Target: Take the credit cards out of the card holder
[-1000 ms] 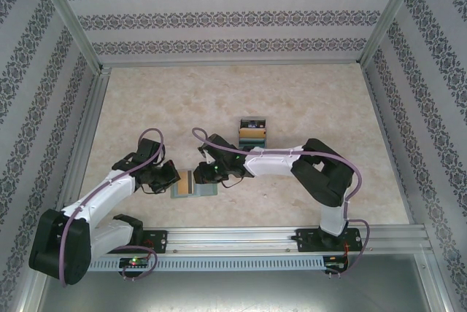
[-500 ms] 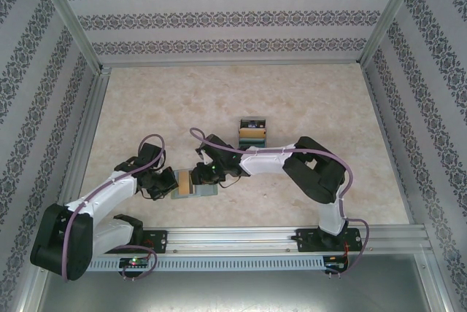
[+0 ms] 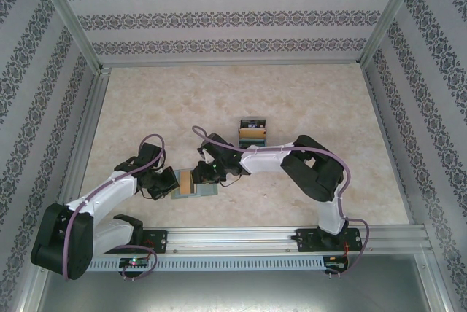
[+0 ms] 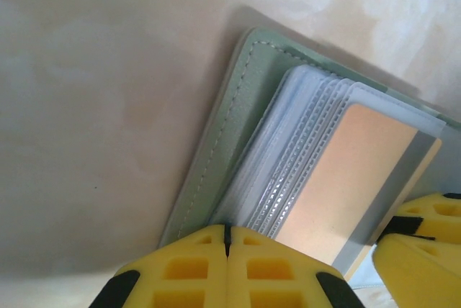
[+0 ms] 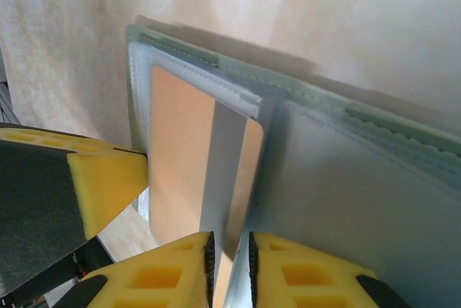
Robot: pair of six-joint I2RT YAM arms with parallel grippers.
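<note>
Yellow foam pads of the left gripper [image 4: 227, 242] were pressed together, empty, over the near edge of the card holder [image 4: 216, 132], apparently pinning it down. Just beside it, the right gripper [image 5: 229, 249] was closing on the edge of the tan-gold card [image 5: 180, 157], which stuck partly out of a clear sleeve by the holder's crease. Drawing this card out was the step in hand, and the next move called for a straight pull along the sleeve. Beyond the holder lay the credit cards [image 3: 253, 133] already out.

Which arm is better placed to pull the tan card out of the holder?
The right. The right gripper is closing on the exposed edge of the tan-gold card; the left gripper is shut, seemingly pinning the card holder down.
</note>
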